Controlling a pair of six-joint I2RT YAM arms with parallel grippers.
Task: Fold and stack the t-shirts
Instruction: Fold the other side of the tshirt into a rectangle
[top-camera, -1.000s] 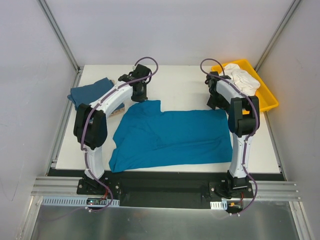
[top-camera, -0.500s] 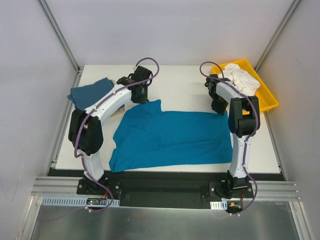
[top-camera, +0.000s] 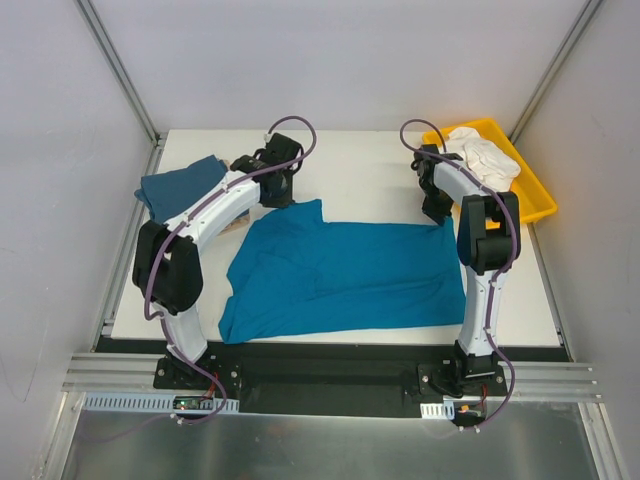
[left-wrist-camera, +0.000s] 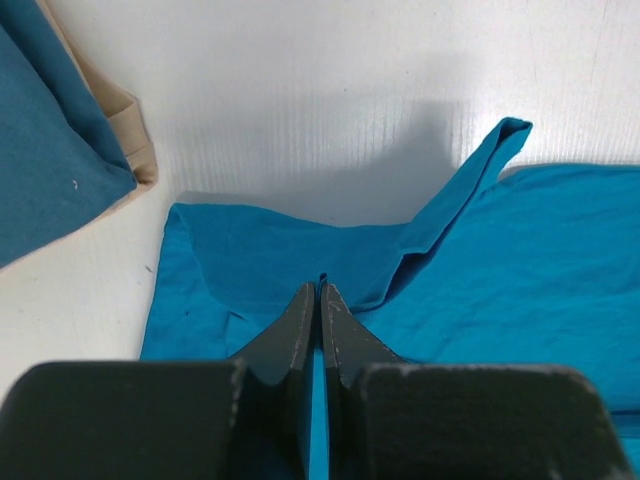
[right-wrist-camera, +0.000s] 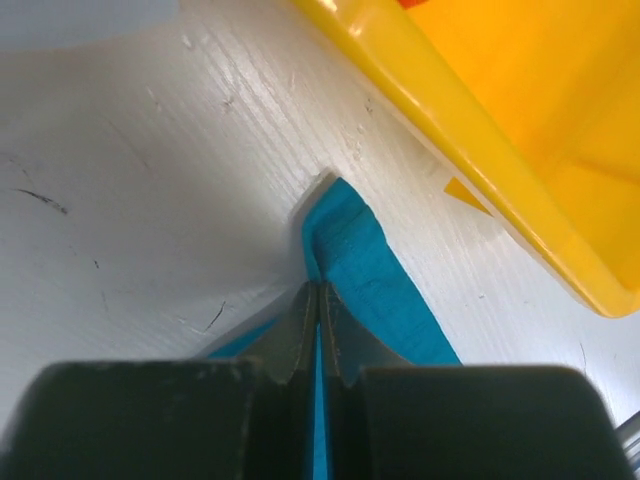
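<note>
While you had both arms reached out over the table (top-camera: 370, 165), left gripper (left-wrist-camera: 320, 292): its jaws were pressed together on a raised fold of the bright teal t-shirt (left-wrist-camera: 520, 260), at the shirt's far left corner.
Right gripper (right-wrist-camera: 318, 292): your jaws were squeezed tight on the same shirt's far right corner, with a strip of teal showing between the fingers.
Shirt's place: it lay spread flat across the middle of the table, between your two arms, and its far edge ran from one gripper to the other.
Cloth at the left jaws: a ridge rose from the fingertips toward a pointed flap farther out.
Cloth at the right jaws: the corner curled up just beyond the tips, near the yellow tray (right-wrist-camera: 450, 110) but apart from it.
Slate-blue t-shirt (top-camera: 180, 185): it sat folded at the far left of the table, apart from the teal one.
Beige t-shirt (left-wrist-camera: 128, 130): only its edge showed, under the slate-blue one.
</note>
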